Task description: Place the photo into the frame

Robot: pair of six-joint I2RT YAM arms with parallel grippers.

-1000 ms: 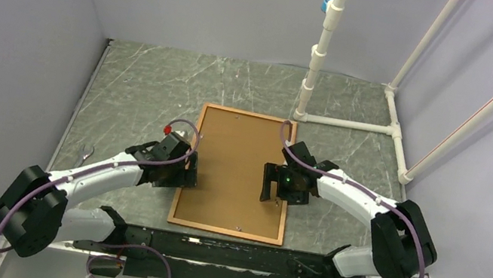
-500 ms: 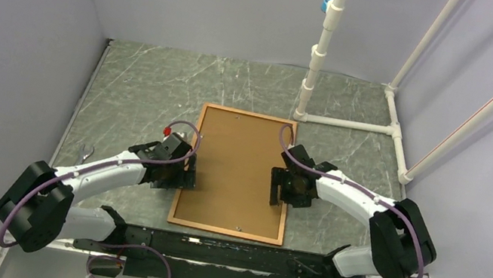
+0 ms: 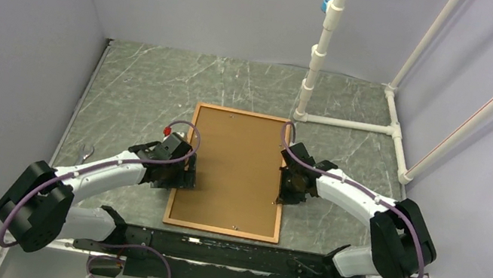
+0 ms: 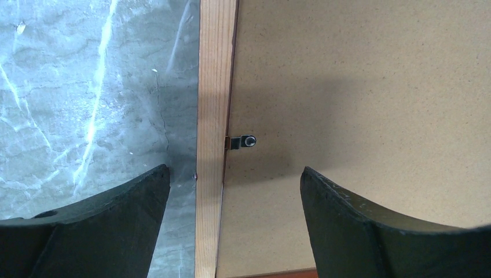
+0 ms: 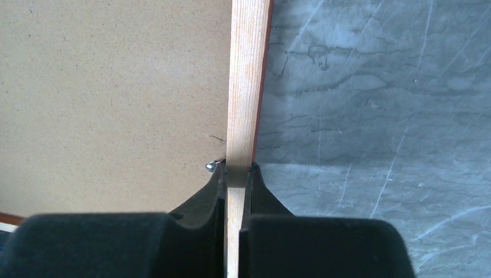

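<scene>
Left jaws gape wide and empty astride the left rail of the thin orange-brown wooden picture frame (image 4: 214, 69), lying back-up on the tabletop (image 3: 137, 89); right jaws clamp its right rail; likely opening the back; next, swivel the small metal clip (image 4: 242, 141); photo unseen.

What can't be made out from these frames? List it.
- Photo: in no view; the backing board covers the opening of the frame, so whether it is inside cannot be told.
- Pane: hidden in every view; the frame lies back up.
- Turn clip, right wrist: mostly behind a finger of the right gripper, shut on the frame's rail.
- Small metal item at the left edge of the table, top view: too small to identify.
</scene>
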